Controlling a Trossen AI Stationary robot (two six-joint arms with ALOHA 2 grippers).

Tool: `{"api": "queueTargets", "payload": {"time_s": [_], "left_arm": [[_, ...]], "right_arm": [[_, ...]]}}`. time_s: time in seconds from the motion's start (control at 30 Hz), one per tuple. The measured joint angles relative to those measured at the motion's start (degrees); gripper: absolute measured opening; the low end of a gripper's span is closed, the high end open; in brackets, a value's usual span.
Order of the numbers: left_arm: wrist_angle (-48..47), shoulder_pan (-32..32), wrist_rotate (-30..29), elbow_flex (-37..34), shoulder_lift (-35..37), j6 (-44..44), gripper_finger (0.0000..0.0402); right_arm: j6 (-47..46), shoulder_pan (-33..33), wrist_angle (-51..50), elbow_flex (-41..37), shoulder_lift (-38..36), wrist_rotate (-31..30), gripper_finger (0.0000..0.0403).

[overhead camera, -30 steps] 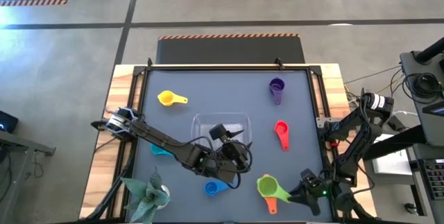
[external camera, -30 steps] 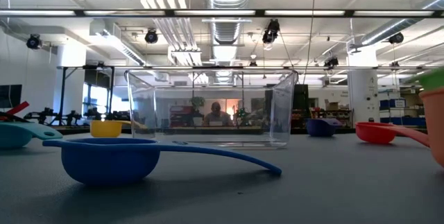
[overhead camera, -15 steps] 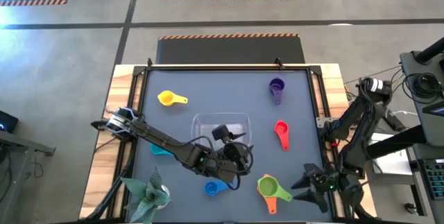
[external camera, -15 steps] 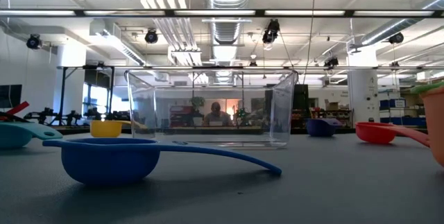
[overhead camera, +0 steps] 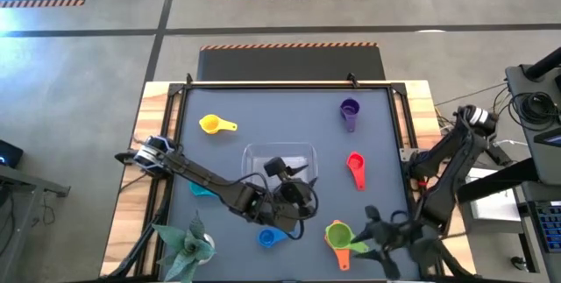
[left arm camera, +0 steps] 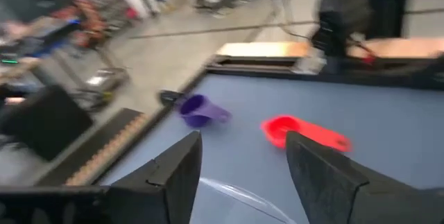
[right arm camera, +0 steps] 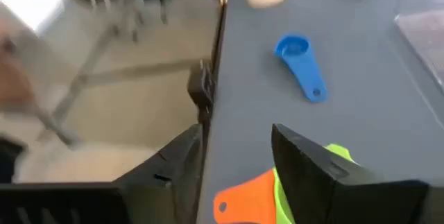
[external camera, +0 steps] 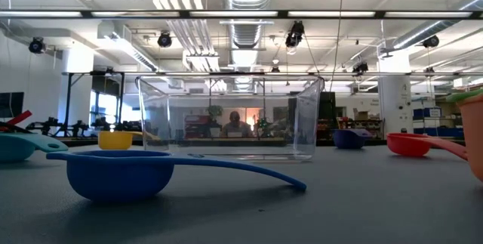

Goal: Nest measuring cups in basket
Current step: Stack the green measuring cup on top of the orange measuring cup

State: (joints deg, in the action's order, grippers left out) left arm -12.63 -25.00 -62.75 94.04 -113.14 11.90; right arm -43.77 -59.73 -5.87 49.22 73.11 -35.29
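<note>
The left arm is covering most of the teal cup (overhead camera: 202, 190); the right tool (overhead camera: 379, 233) is blurring; the orange cup (external camera: 474, 134) is running off-frame.

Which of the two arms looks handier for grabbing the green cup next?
The right one, probably. Its open gripper hangs beside the green cup, which sits in the orange cup at the table's near edge. The left gripper, also open, is by the basket, nearer the blue cup.

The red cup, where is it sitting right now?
In the high view the red cup lies on the table's right half, just right of the clear basket, between the purple cup and the green cup.
</note>
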Motion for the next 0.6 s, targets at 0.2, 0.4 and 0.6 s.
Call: {"api": "queueTargets", "payload": {"time_s": [0.2, 0.4, 0.6], "left_arm": [[-5.4, -1.4, -3.5, 0.0, 0.6, 1.7, 0.0096], [-8.2, -1.1, 3.0, 0.0, 0.9, 3.8, 0.0012], [-1.0, -1.4, 8.7, -0.1, 1.1, -1.4, 0.0002]], "right_arm": [[1.0, 2.5, -11.4, 12.0, 10.7, 5.9, 0.0081], [4.4, 2.9, -19.2, 23.5, 20.8, 8.0, 0.0019], [3.9, 5.7, -25.3, 29.4, 28.5, 14.5, 0.0009]]}}
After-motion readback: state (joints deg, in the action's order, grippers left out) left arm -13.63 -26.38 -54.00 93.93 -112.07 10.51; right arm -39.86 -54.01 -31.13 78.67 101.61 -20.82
